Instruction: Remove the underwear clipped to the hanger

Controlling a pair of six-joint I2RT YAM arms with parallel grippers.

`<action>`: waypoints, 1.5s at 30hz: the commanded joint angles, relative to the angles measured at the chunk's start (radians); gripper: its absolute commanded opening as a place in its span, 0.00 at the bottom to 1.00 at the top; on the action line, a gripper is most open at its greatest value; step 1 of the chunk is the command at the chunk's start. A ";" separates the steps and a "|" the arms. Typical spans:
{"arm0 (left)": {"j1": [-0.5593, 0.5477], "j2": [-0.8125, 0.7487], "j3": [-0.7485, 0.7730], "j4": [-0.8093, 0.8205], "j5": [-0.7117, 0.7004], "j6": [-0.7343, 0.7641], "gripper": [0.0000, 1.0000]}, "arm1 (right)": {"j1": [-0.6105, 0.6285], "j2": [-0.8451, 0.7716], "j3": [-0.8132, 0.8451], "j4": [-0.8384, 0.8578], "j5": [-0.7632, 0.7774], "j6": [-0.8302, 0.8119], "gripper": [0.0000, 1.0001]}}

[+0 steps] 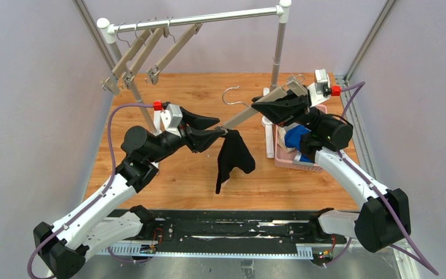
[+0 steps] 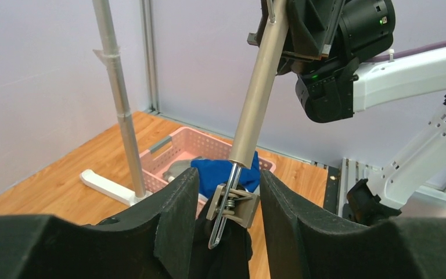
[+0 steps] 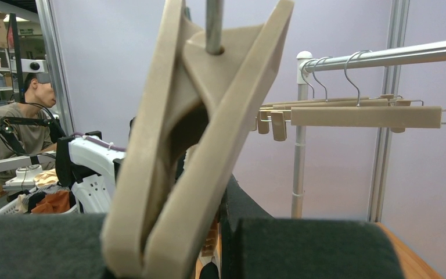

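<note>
The black briefs (image 1: 232, 157) hang from a clip (image 2: 235, 206) at the low left end of a beige hanger (image 1: 255, 110) held slanting over the table. My right gripper (image 1: 279, 107) is shut on the hanger's upper right part; its clip (image 3: 197, 133) fills the right wrist view. My left gripper (image 1: 222, 129) is open, a finger (image 2: 177, 221) on each side of the clip that holds the black briefs (image 2: 226, 256), with a gap on both sides. The blue briefs (image 2: 220, 171) and the grey briefs (image 2: 177, 171) lie in the pink basket (image 2: 162, 151).
The pink basket (image 1: 287, 160) stands at the right beside the rack's white foot (image 1: 269, 139). The rack's rail (image 1: 197, 20) crosses the back with three empty clip hangers (image 1: 142, 58) at its left end. Grey walls close both sides.
</note>
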 commanded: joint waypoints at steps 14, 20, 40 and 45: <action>-0.006 0.049 -0.004 0.069 0.081 -0.039 0.31 | 0.008 -0.026 -0.004 0.055 0.024 -0.002 0.01; -0.006 0.078 0.014 0.101 0.119 -0.059 0.00 | 0.008 -0.027 -0.007 0.055 0.027 -0.004 0.00; -0.006 0.115 0.149 0.107 0.181 -0.067 0.38 | 0.008 -0.027 -0.008 0.055 0.012 -0.002 0.00; -0.006 0.109 0.149 0.107 0.196 -0.074 0.39 | 0.008 -0.030 -0.010 0.055 0.012 -0.004 0.00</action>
